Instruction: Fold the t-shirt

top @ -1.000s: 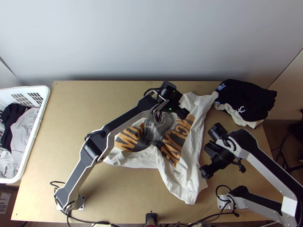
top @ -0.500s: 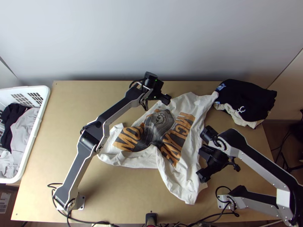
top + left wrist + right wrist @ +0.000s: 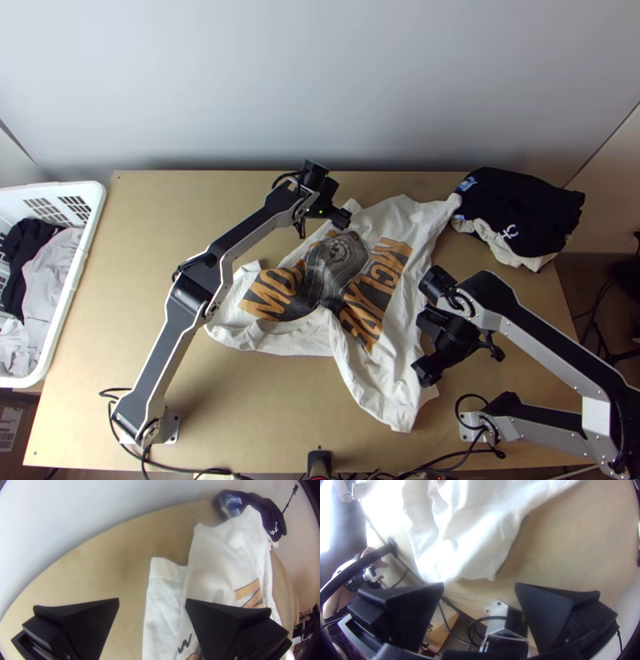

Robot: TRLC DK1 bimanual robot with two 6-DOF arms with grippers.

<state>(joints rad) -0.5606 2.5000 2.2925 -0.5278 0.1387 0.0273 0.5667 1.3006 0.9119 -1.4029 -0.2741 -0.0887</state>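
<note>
ok so the white, orange-printed cloth t-shirt (image 3: pixel 382 292) lies rumpled mid light wooden table (image 3: pixel 152 248), black left gripper (image 3: pixel 152 600) wide and empty toward the table's far side, black right gripper (image 3: pixel 479 585) likewise toward its near right, prolly so each can grab an edge

The left claw (image 3: pixel 342 218) holds its fingers apart above the worktop (image 3: pixel 100 570) and printed white t-shirt (image 3: pixel 220 563), beside dark clothing (image 3: pixel 266 511).
</note>
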